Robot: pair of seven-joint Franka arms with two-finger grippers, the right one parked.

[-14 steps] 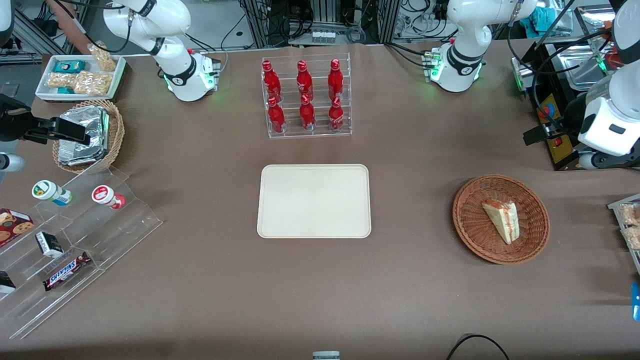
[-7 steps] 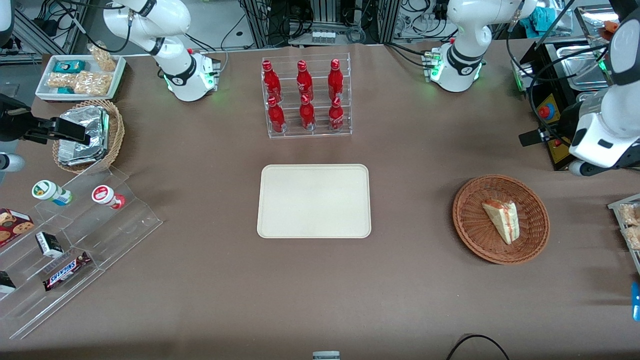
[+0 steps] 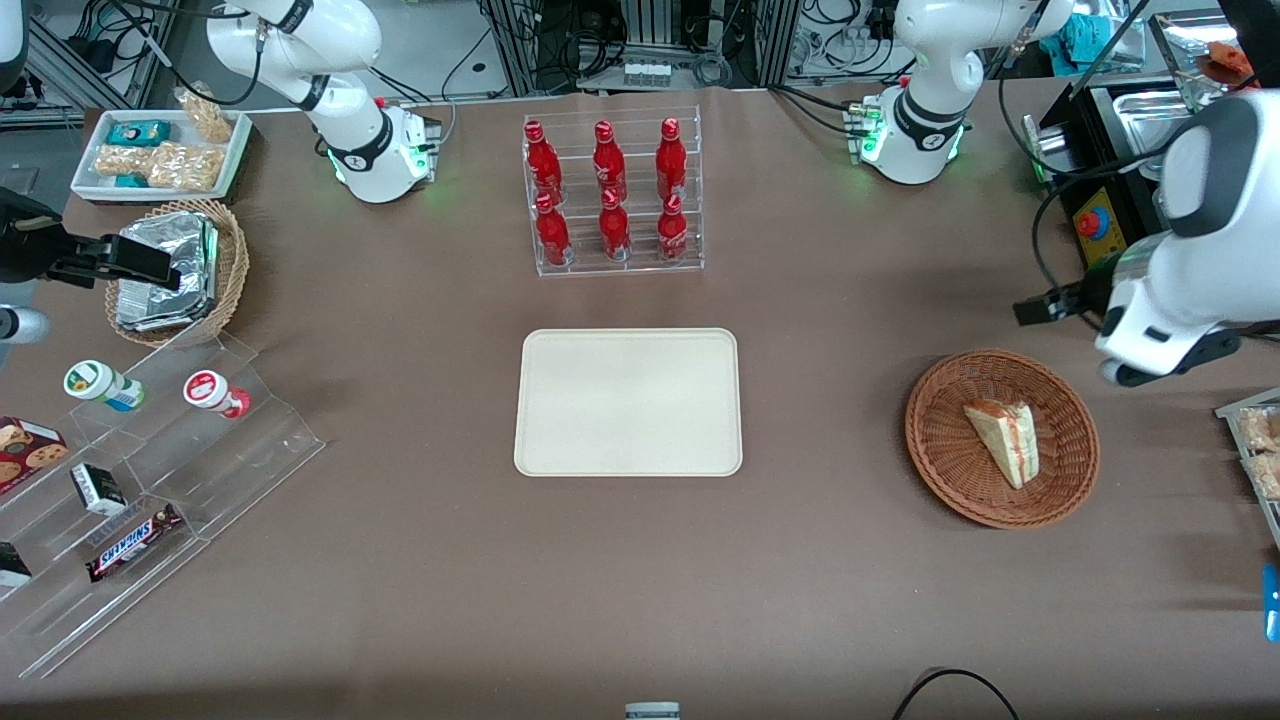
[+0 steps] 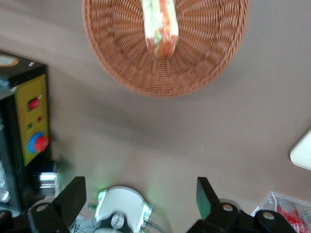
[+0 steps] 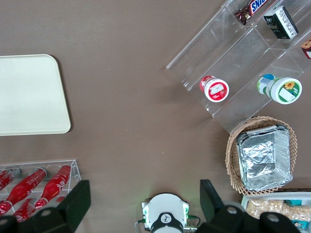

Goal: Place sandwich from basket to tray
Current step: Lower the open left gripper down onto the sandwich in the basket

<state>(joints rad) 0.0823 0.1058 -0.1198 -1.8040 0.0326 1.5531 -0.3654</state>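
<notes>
tool (image 4: 141,201): we see it spread wide, holding nothing, above bare desk (image 3: 640,560) | sandwich (image 3: 1003,440): in wicker basket (image 3: 940,445) just beside tool | tray (image 3: 628,402): well apart from tool

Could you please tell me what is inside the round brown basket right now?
Only the sandwich lies in the basket; the weave beneath it is hidden. The open end effector hangs above the table, not over the basket.

The gripper (image 4: 138,199) hangs wide open, up above the table, nearer to the front camera than the basket (image 3: 1002,437). Nothing covers the sandwich (image 3: 1003,441). Bare table lies between basket and tray (image 3: 628,402). The bottle rack (image 3: 612,192) stands farther off.
</notes>
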